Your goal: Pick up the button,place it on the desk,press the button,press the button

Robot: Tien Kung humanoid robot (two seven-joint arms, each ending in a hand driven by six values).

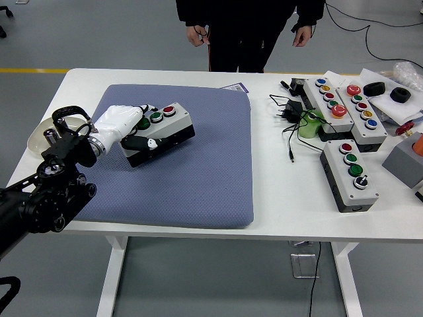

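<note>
My left hand (pixel 129 129), white-gloved on a black arm, is shut on the near end of a grey button box (pixel 162 129) with a black base and red and green buttons on top. The box is over the left part of the blue-grey pad (pixel 192 172), tilted, its red button end pointing right. Whether it rests on the pad or hangs just above it I cannot tell. My right hand is out of view.
Three more button boxes (pixel 350 172) (pixel 327 102) (pixel 362 111) and black cables (pixel 291 125) lie at the right of the white table (pixel 284 211). A cream bowl (pixel 39 140) sits at the left edge. A person (pixel 248 26) stands at the far side, hands down.
</note>
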